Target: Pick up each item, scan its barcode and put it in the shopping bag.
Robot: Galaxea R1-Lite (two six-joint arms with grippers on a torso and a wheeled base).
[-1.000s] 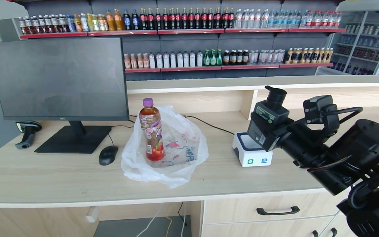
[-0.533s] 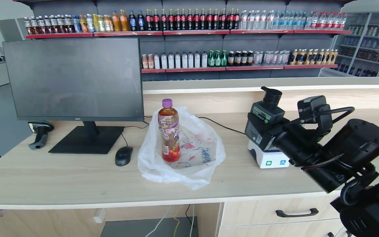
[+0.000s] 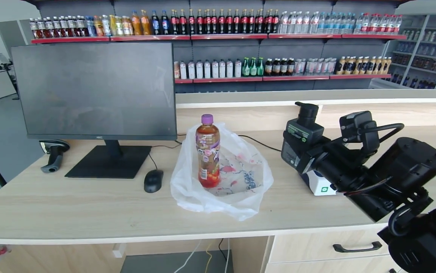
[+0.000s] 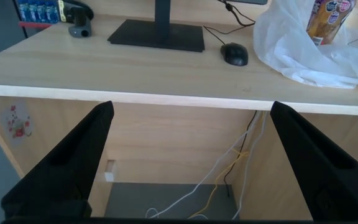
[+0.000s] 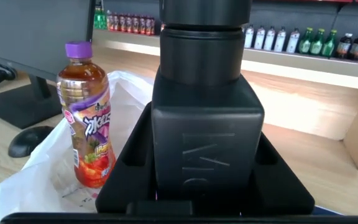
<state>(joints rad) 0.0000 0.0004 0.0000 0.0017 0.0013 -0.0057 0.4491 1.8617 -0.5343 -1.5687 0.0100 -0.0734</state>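
On shopping bag point(image 3: 240, 189), labelled bottle point(image 3: 207, 151), right tool point(image 3: 305, 157) gripping black pump bottle, left tool point(image 4: 191, 109) open

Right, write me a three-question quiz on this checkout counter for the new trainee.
1. True or false: the bottle lies on its side.
2. What lies on the counter between the monitor stand and the shopping bag? A) a mouse B) a keyboard C) a can
3. In a few words: what does the right gripper hold?

Key
1. False: it stands upright in the shopping bag.
2. A
3. A black pump bottle, clamped in the gripper above the counter.
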